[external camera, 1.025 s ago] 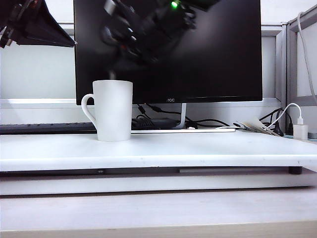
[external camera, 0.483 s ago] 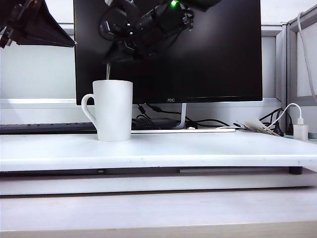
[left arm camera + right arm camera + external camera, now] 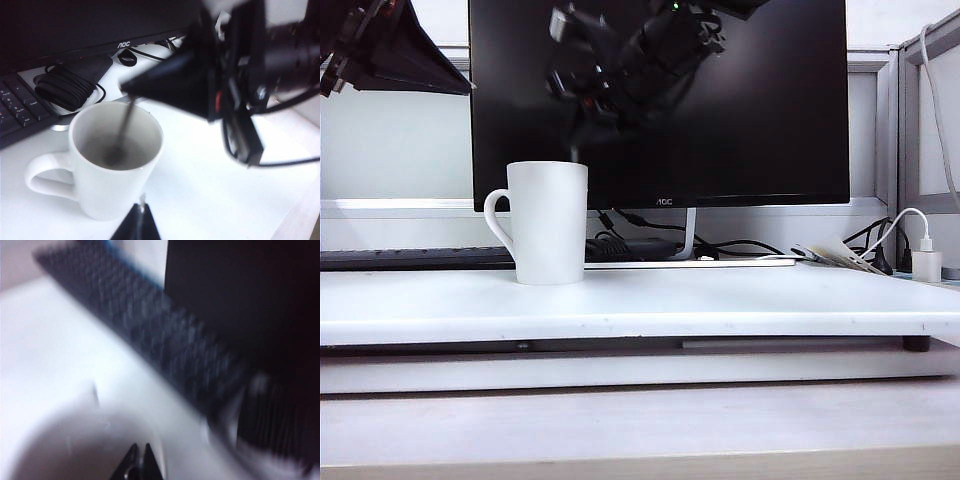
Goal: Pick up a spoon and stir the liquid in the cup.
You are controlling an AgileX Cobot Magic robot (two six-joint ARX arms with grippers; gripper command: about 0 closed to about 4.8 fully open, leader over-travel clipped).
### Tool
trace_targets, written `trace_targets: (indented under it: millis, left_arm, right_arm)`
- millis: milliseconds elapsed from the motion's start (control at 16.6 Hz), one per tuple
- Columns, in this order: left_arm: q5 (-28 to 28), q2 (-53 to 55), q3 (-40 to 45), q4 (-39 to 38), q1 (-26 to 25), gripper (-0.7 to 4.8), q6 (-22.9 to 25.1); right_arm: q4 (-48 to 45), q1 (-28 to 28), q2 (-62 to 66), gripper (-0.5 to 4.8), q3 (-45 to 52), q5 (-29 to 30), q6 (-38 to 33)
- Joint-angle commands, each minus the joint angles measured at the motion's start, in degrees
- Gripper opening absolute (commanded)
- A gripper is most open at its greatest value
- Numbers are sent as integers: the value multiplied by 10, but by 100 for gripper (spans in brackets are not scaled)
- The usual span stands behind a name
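Note:
The cup point(image 3: 548, 222) is a tall white mug on the white table, with its loop handle to the left in the exterior view. My right gripper point(image 3: 578, 128) hovers blurred over its right rim, shut on the spoon point(image 3: 577, 150), a thin dark stick. In the left wrist view the spoon point(image 3: 124, 125) slants from the right gripper point(image 3: 126, 90) down into the grey liquid in the cup point(image 3: 117, 160). The right wrist view is blurred, with that gripper point(image 3: 138, 447) above the cup's rim point(image 3: 75, 425). My left gripper point(image 3: 141, 210) is shut and empty, raised beside the cup; it shows top left point(image 3: 460, 85).
A black monitor point(image 3: 720, 100) stands right behind the cup. A dark keyboard point(image 3: 410, 258) lies at the back left, with coiled cables point(image 3: 65, 87) under the screen. A white charger point(image 3: 926, 262) sits at the far right. The white table point(image 3: 720, 300) ends in a front edge.
The right gripper and spoon have swung from over the cup's middle towards its right rim. The left gripper and the cup have stayed still.

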State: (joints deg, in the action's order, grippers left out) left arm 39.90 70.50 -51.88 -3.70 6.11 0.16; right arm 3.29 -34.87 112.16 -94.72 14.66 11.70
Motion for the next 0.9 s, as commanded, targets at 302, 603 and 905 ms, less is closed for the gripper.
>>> trace_targets:
  millis: [302,603,905]
  left_arm:
    - [2,-2,-2,6,0,-5,-1]
    - [2,-2,-2,6,0,-5,-1]
    - [2,-2,-2,6,0,-5,-1]
  right_arm:
    - [33,-2,-10,-7,-3,85,-41]
    - [7,4,-13,-7,-3,-28,5]
    - [-60,-25,-1,-7,-3,50,-29]
